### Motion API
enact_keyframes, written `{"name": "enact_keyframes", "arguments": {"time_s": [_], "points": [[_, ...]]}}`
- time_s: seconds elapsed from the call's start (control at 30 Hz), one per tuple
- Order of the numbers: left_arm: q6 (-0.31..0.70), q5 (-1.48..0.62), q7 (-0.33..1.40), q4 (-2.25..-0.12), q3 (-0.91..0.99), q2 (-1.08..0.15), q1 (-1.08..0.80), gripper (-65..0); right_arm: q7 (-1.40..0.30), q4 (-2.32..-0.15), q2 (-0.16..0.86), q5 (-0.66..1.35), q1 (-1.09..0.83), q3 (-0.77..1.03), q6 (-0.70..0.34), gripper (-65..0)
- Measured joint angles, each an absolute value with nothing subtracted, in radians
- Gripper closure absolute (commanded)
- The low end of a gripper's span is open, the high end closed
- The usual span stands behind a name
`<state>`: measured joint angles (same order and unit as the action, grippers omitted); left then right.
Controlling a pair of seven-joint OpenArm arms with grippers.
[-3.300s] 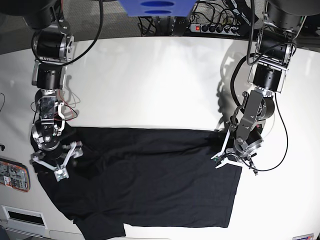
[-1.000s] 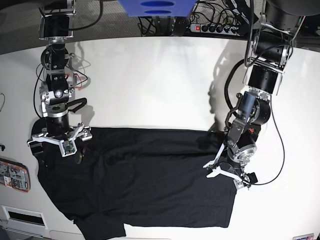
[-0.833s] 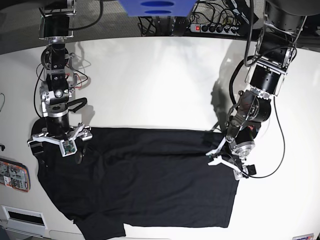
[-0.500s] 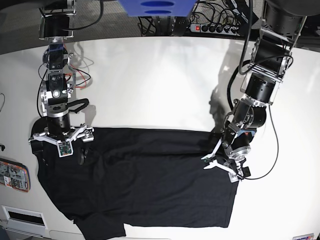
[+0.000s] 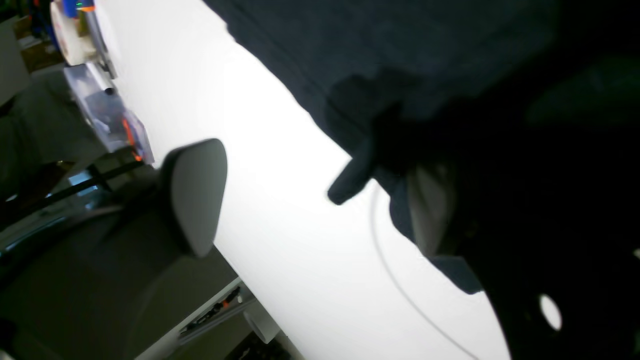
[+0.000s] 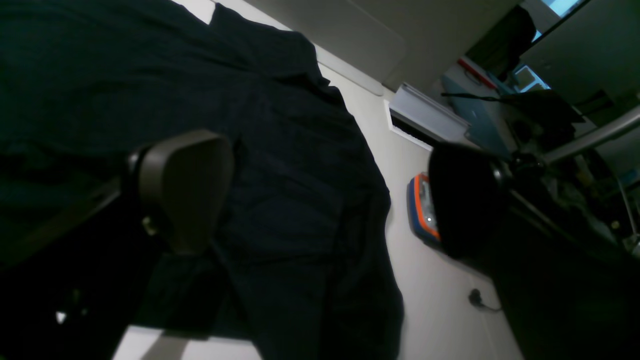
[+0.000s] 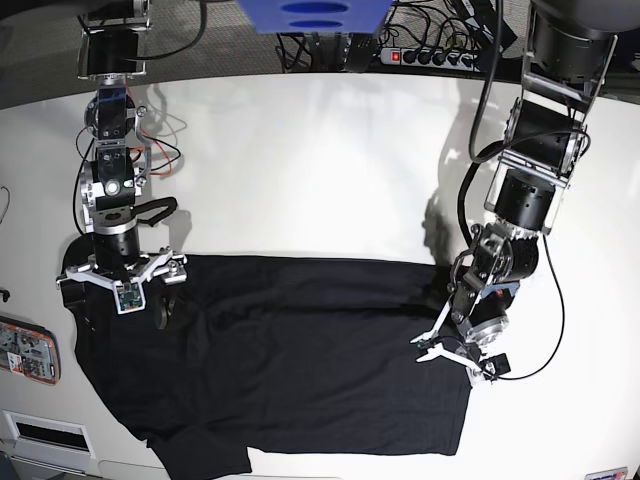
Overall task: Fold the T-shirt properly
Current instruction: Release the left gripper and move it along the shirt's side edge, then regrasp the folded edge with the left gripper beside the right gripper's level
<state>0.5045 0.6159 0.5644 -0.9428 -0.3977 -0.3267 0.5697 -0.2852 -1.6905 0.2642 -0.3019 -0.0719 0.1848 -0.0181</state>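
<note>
The black T-shirt [image 7: 290,350] lies spread flat on the white table [image 7: 320,160], near its front edge. My right gripper [image 7: 120,288] is open and points slantwise over the shirt's top left corner. In the right wrist view the gripper [image 6: 325,195] has its pads wide apart above the dark cloth [image 6: 280,150]. My left gripper [image 7: 455,355] is open at the shirt's right edge. In the left wrist view the gripper [image 5: 310,200] straddles that edge: one pad [image 5: 192,195] is over bare table, the other over the cloth [image 5: 400,50].
An orange and blue device [image 7: 28,350] lies at the table's left edge and also shows in the right wrist view [image 6: 420,210]. A white box [image 7: 45,432] sits at the front left. A power strip [image 7: 430,55] and cables lie behind the table.
My left gripper has shifted along the shirt's right edge and now sits a little lower. My right gripper rose from the left sleeve to the top left corner, then stayed put.
</note>
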Motion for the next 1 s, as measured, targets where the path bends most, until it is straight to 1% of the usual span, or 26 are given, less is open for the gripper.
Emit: {"name": "enact_keyframes", "arguments": {"time_s": [0.07, 0.13, 0.27, 0.43, 0.6, 0.7, 0.77, 0.9, 1.0], "points": [[0.500, 0.615, 0.498, -0.836, -0.397, -0.316, 0.611, -54.2, -0.282, -1.691, 0.265, -0.298, -0.072, 0.185, -0.018, -61.7], [0.501, 0.622, 0.472, -0.757, -0.383, -0.298, 0.646, -54.2, -0.283, -1.691, 0.265, -0.299, -0.072, 0.185, -0.017, -61.7], [0.502, 0.624, 0.440, -0.751, -0.323, -0.272, 0.652, -54.2, -0.286, -1.691, 0.264, -0.299, -0.072, 0.185, -0.018, -61.7], [0.504, 0.618, 0.434, -0.744, -0.315, -0.263, 0.695, -54.2, -0.283, -1.691, 0.264, -0.299, -0.072, 0.185, -0.018, -61.7], [0.495, 0.619, 0.426, -0.613, -0.301, -0.281, 0.786, -54.2, -0.282, -1.689, 0.265, -0.299, -0.072, 0.185, -0.018, -61.7], [0.477, 0.617, 0.437, -0.556, -0.295, -0.289, 0.795, -54.2, -0.281, -1.686, 0.264, -0.298, -0.072, 0.185, -0.018, -61.7], [0.445, 0.583, 0.439, -0.562, -0.250, -0.289, 0.786, -54.2, -0.282, -1.686, 0.264, -0.299, -0.072, 0.185, -0.018, -61.7], [0.440, 0.500, 0.433, -0.661, -0.106, -0.288, 0.770, -54.2, -0.283, -1.686, 0.263, -0.299, -0.072, 0.185, -0.019, -61.7], [0.429, 0.434, 0.472, -0.735, 0.017, -0.293, 0.768, -54.2, -0.288, -1.685, 0.263, -0.299, -0.072, 0.185, -0.018, -61.7]]}}
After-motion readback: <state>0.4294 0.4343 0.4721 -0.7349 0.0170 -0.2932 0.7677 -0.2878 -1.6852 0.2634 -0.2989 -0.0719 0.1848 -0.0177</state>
